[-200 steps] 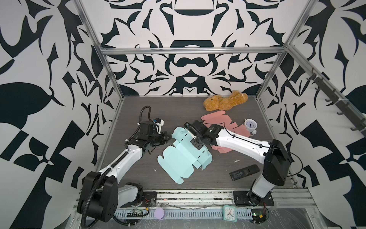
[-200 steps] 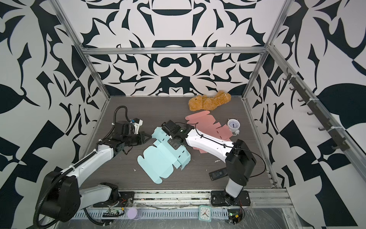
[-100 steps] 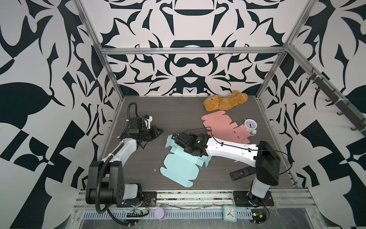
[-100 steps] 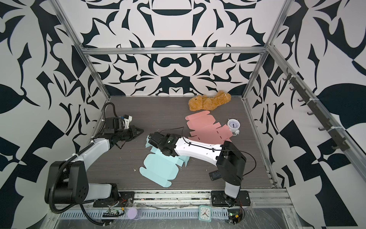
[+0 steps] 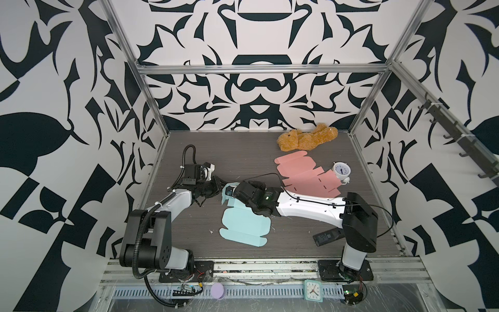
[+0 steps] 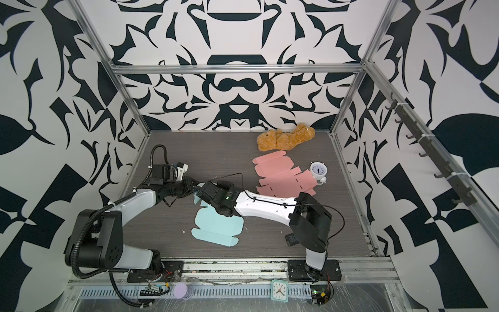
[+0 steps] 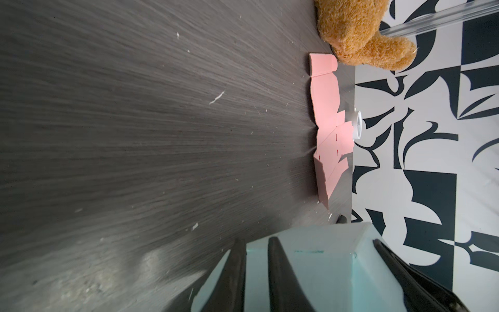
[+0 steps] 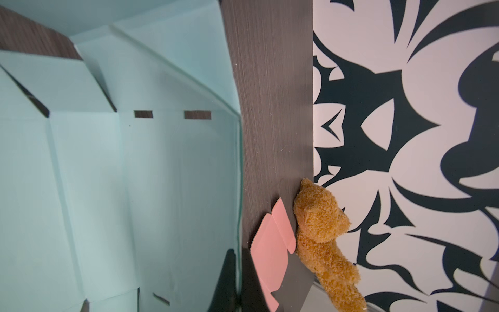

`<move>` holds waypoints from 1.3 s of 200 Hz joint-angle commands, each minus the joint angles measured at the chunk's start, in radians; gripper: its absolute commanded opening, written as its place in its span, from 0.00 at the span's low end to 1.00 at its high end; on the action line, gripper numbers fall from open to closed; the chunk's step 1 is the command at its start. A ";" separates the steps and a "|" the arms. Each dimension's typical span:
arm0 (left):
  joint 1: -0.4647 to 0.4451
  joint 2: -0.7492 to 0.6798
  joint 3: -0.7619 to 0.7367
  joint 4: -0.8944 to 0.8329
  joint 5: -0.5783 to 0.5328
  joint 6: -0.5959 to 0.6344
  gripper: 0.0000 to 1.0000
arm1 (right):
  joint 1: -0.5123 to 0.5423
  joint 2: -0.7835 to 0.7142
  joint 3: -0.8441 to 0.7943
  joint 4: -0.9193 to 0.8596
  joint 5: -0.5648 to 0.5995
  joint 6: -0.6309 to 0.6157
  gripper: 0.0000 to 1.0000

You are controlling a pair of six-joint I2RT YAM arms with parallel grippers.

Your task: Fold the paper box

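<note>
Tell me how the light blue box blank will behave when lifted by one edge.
Likely floppy: the light blue box blank bows where the right gripper pinches its edge. It will probably hinge at its creases and slots rather than lift flat. Thin card, so probably light; a push could slide it.

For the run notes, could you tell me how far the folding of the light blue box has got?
Done: only the far end of the light blue box is lifted and bent. In hand: the right gripper pinches its edge; the open left gripper sits at a raised flap. Left: the near panels lie flat, so most folds remain.
</note>
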 commanded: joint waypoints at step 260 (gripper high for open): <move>-0.185 -0.310 -0.378 0.162 -0.236 -0.118 0.55 | 0.044 -0.091 -0.366 0.652 0.051 -0.415 0.05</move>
